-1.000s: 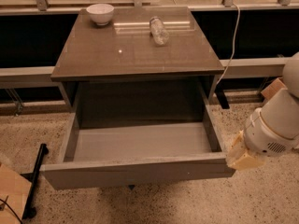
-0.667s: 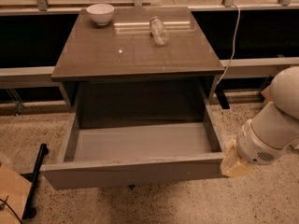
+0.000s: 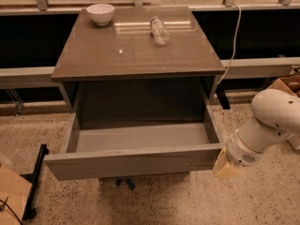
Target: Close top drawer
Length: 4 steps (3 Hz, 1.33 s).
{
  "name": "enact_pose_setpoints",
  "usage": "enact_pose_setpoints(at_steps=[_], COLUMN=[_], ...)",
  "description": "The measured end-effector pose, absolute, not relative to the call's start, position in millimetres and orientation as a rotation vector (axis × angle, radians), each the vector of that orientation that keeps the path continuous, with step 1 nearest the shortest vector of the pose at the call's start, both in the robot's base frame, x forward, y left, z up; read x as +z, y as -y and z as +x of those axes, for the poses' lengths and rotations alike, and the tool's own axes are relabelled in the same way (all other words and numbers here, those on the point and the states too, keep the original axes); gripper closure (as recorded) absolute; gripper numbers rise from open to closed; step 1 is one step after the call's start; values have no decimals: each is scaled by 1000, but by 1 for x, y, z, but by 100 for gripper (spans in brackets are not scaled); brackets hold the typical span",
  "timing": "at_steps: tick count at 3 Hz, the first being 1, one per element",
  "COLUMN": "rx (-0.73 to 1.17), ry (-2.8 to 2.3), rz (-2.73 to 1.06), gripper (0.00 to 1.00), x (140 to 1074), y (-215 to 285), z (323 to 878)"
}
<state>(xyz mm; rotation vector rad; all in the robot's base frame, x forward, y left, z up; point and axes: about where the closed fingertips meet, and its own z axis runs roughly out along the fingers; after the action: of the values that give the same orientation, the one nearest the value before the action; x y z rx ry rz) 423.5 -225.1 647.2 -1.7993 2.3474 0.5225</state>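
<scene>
Logged gripper (image 3: 226, 167) at right end of top drawer (image 3: 131, 161) front, touching or just beside; gripper opening could not be told. Drawer open, extending leftward from gripper.

Dim warm light, glare on the cabinet top (image 3: 136, 55), hand (image 3: 227, 166) just beside the top drawer (image 3: 131, 161).

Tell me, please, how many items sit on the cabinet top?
2: a white bowl at the back left, a clear bottle lying right of centre. The gripper is by the front right corner of the open top drawer.
</scene>
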Motion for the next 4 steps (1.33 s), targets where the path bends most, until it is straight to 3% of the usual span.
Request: enact_pose_setpoints(at_steps=[3,4], rx=[477,416], ry=[-2336,-2294], rz=[-1754,-1778], gripper=[100,100], x=[633,629], y=[226,225], z=[450,482])
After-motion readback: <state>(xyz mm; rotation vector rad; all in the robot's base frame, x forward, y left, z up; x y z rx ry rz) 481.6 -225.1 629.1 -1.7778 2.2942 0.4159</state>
